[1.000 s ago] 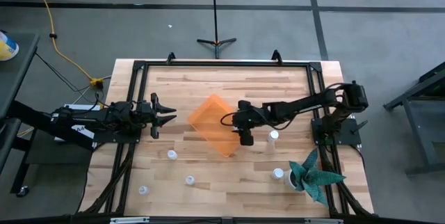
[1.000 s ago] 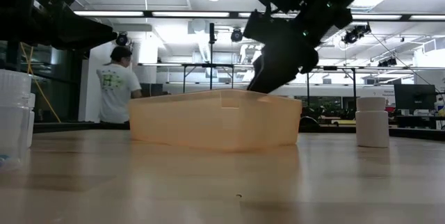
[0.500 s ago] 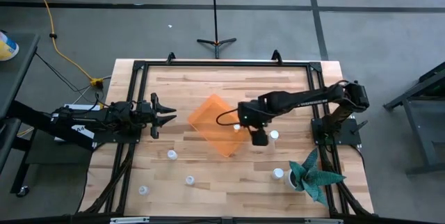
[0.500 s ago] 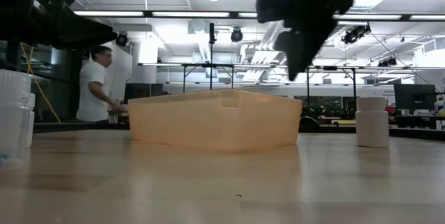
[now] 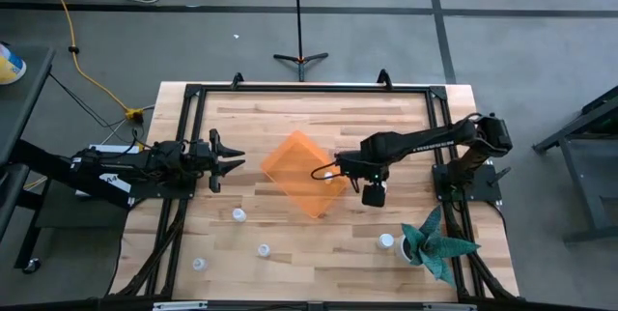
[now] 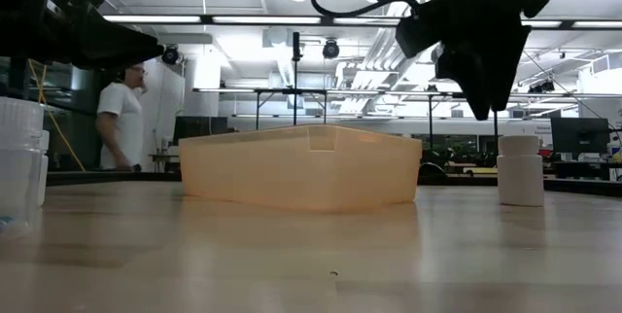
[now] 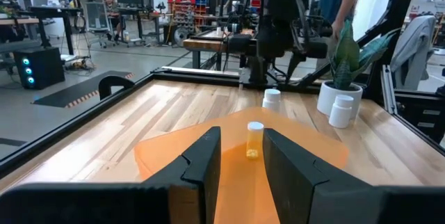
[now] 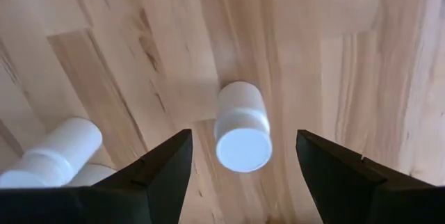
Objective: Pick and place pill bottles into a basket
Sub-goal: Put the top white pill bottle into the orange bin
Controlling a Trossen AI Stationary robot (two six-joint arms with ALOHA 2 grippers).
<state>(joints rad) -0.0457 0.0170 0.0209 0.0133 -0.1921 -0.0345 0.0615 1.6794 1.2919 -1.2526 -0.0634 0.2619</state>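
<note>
The orange basket (image 5: pixel 299 171) lies mid-table; one white pill bottle (image 7: pixel 254 139) stands upright in it. My right gripper (image 5: pixel 375 193) hangs open just right of the basket, above another upright bottle (image 8: pixel 241 126), its fingers on either side and clear of it. In the low view that bottle (image 6: pixel 521 169) stands on the table below the raised gripper (image 6: pixel 481 99). More bottles stand near the front: (image 5: pixel 238 214), (image 5: pixel 263 249), (image 5: pixel 199 264), (image 5: pixel 386 241). My left gripper (image 5: pixel 227 164) waits open at the table's left, facing the basket (image 7: pixel 208 154).
A teal-green leafy plant (image 5: pixel 436 243) stands at the front right corner, beside the bottle there. A black frame (image 5: pixel 309 89) runs round the table. A person (image 6: pixel 119 123) stands in the room behind. Bare wood lies between the basket and the front bottles.
My right gripper has risen out of the basket's near right corner and gone toward the table's right edge, coming over the bottle beside the basket. One bottle stays in the basket.
</note>
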